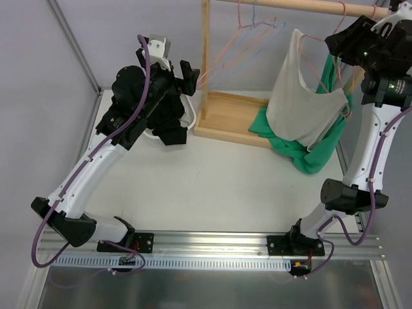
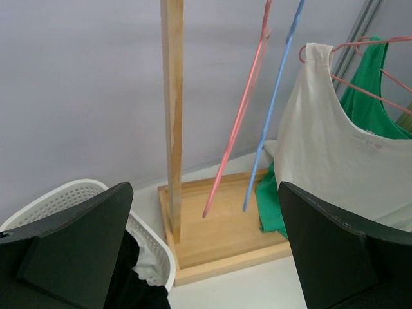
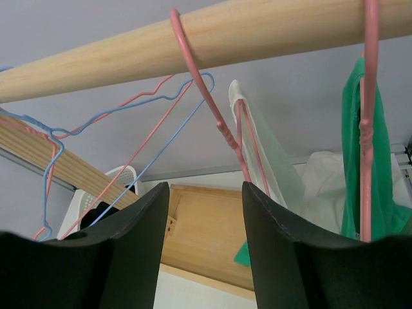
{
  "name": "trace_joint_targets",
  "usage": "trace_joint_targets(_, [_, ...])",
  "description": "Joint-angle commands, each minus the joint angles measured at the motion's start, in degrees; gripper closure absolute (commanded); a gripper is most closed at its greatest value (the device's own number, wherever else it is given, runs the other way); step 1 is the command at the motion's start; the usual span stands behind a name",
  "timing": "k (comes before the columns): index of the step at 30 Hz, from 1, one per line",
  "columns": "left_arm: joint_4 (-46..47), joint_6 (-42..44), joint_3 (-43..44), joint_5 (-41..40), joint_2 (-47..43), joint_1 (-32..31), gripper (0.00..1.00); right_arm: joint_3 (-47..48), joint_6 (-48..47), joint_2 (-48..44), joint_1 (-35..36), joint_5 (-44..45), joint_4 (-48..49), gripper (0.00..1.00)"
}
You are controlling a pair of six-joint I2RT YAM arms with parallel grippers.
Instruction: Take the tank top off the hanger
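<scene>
A cream tank top (image 1: pixel 299 96) hangs on a pink hanger (image 1: pixel 317 50) from the wooden rail (image 1: pixel 302 5). In the left wrist view the tank top (image 2: pixel 328 161) has a strap over the end of the hanger (image 2: pixel 370 44). My right gripper (image 1: pixel 342 40) is open and empty up by the rail. In its own view the gripper (image 3: pixel 205 187) sits just below the hanger's hook (image 3: pixel 193 58), beside the tank top (image 3: pixel 267 161). My left gripper (image 1: pixel 175 67) is open and empty, left of the rack; in its own view it (image 2: pixel 205 193) faces the rack.
A green garment (image 1: pixel 318 151) hangs on a second pink hanger (image 3: pixel 367 129) behind the tank top. Empty pink and blue hangers (image 1: pixel 248 35) hang further left. The rack has a wooden post (image 1: pixel 205 51) and base (image 1: pixel 228 119). A white basket (image 2: pixel 71 193) holds dark clothes.
</scene>
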Motion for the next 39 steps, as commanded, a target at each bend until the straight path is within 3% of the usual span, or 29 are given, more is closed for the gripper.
trace_joint_targets(1, [4.33,1.52,1.78,1.14,0.57,-0.51,0.01,3.09,-1.63,0.43,-0.41,-0.57,3.2,0.47])
trace_joint_targets(16, [7.33,5.73,4.06,2.46,2.33,-0.52,0.01,5.37,-3.12,7.72,0.82,1.45,9.53,0.48])
trace_joint_targets(19, [7.51,6.7,3.97,2.37,2.07,-0.52,0.01,5.55,-4.44,8.51,2.05,3.12,10.41,0.56])
trace_joint_targets(26, [8.21,9.25,3.89,2.81,1.28,-0.6,0.01,4.94,-7.6,8.61,4.6,5.67,14.35,0.9])
trace_joint_targets(33, [8.91,10.31,3.8,4.04,0.4,-0.52,0.01,3.44,-8.49,5.71,6.01,7.26,17.53,0.99])
trace_joint_targets(39, [9.27,10.39,4.32,5.53,0.22,-0.52,0.01,0.8,-6.99,2.19,6.1,9.37,20.69,1.0])
